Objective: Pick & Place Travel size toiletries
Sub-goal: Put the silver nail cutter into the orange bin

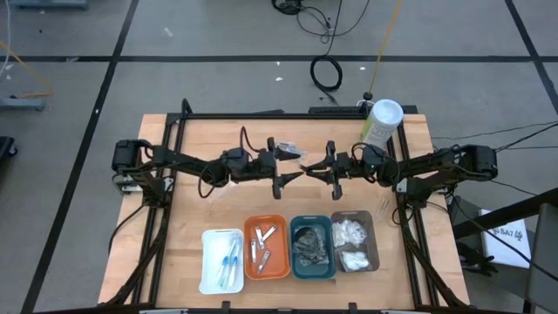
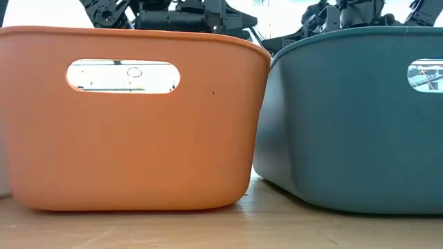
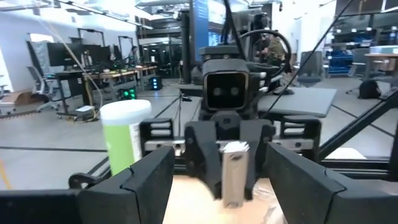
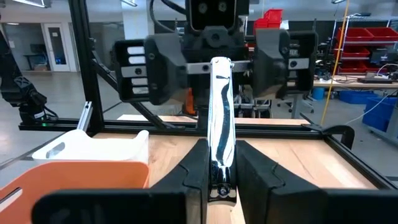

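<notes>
Orange tray (image 2: 131,117) and teal tray (image 2: 353,117) block both arms behind.

You're in a robotics lab or industrial workshop. Past the wooden table (image 1: 200,201) on its black frame (image 4: 87,68) you see a wide open hall with a grey concrete floor (image 1: 174,78) marked by dark lines, cables (image 1: 327,74) lying loose beyond the table's far edge, desks with monitors (image 3: 81,59), office chairs (image 3: 37,81) and red storage bins (image 4: 364,53) on shelving.
</notes>
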### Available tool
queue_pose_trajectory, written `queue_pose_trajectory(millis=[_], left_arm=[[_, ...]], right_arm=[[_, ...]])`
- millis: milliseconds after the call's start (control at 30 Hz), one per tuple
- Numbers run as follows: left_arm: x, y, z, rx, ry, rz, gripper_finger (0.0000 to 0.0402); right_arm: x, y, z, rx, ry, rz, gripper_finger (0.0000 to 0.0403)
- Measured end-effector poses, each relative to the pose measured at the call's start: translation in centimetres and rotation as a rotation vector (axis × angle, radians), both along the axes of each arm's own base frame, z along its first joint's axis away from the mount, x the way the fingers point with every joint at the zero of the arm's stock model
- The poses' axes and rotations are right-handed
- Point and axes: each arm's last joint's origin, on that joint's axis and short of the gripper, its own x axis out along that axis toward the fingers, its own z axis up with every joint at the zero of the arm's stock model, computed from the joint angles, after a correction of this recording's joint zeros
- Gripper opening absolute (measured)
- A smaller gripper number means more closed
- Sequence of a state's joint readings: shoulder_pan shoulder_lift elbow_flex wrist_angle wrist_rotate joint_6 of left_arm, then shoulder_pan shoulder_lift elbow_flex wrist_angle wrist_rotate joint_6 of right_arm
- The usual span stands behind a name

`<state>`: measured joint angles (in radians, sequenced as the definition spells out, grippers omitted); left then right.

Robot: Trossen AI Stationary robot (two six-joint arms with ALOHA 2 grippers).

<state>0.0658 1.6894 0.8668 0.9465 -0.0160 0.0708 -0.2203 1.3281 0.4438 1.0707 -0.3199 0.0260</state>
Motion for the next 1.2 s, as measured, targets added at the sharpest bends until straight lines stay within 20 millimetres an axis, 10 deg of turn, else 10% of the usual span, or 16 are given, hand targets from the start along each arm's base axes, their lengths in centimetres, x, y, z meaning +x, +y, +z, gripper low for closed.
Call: queue_pose_trajectory(millis=[1200], left_arm=[[1.8,-0.1,-1.0,-0.027,-0.014,-0.078,0.0250]], right_arm=[[0.1,0.3,0.1,-0.010,-0.012,0.011,0.0042]])
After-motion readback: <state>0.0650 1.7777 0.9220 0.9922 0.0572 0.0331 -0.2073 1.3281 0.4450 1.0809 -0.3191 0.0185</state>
